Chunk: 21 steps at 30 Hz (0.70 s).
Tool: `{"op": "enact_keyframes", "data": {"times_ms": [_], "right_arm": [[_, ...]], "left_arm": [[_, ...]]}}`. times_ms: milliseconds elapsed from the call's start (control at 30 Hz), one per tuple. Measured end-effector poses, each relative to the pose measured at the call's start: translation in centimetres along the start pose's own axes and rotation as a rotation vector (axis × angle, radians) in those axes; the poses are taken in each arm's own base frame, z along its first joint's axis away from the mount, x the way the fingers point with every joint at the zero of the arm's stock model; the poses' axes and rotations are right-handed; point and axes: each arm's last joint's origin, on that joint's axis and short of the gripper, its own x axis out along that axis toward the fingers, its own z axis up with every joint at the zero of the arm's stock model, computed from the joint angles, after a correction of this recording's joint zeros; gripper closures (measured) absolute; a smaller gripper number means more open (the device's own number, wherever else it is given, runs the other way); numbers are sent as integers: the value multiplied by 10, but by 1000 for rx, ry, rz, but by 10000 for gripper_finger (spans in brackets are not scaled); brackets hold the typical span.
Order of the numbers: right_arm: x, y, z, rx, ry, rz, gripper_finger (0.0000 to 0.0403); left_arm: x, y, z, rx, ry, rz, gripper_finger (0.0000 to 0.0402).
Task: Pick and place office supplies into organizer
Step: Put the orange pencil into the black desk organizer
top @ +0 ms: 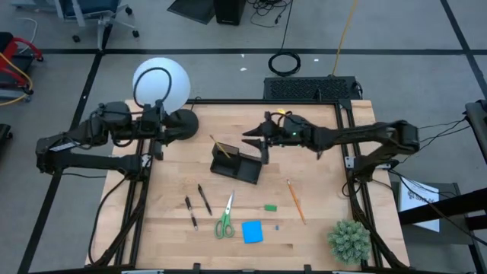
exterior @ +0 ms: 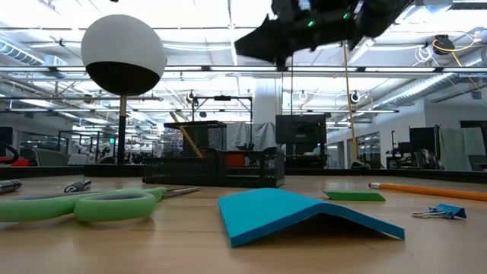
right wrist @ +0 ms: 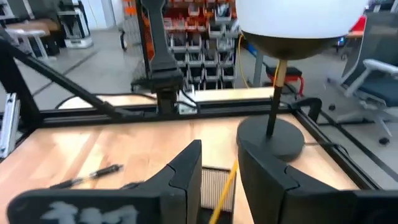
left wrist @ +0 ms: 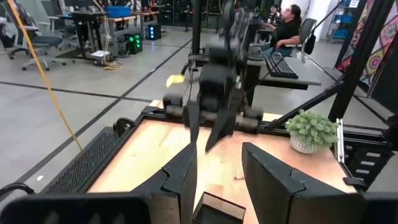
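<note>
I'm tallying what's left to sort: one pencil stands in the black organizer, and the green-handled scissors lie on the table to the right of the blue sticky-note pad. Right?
Not quite. In the high view the green-handled scissors lie left of the blue square sticky-note pad, not right. The rest holds: one wooden pencil stands in the black rectangular organizer.

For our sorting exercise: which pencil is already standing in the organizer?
The wooden pencil, leaning in the organizer; the orange pencil lies flat on the table.

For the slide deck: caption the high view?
Right gripper above the organizer; pens, scissors, sticky pad wait on the table.
</note>
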Motion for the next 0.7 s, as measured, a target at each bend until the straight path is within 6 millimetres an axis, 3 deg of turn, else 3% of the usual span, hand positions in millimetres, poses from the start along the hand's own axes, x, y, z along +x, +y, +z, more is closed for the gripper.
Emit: {"op": "enact_keyframes", "data": {"times_ms": [200,367,567,700], "right_arm": [[-42,14,26,-34,41,-96,309],[-70,33,34,-18,90,-150,307],[-93,47,30,72,268,-190,307],[-101,55,41,120,422,-193,307]], "left_arm": [[15,1,-17,-11,-48,-32,275],[25,1,-31,-20,-94,-93,275],[31,2,-45,-23,-89,-92,275],[31,2,-44,-19,-110,-93,275]]}}
